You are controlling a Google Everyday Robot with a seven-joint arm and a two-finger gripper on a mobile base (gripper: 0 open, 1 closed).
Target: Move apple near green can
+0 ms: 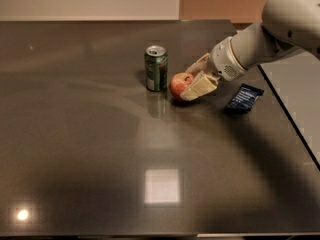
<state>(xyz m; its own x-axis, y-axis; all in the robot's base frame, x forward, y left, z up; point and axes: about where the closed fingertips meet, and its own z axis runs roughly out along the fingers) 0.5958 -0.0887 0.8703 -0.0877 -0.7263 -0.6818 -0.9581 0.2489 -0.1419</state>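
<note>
The red apple (178,83) with yellowish patches rests on the dark table, just right of the green can (156,68), a small gap apart. The can stands upright with its silver top showing. My gripper (186,84) reaches in from the right and is partly open around the apple's right side. One pale finger (198,64) lies behind the apple and the other (201,86) in front of it. The white arm (260,39) runs off to the upper right.
A flat dark blue snack packet (243,98) lies right of the gripper. The table's right edge (287,116) runs diagonally, with a lighter surface beyond it. A wall edge lies along the far side of the table.
</note>
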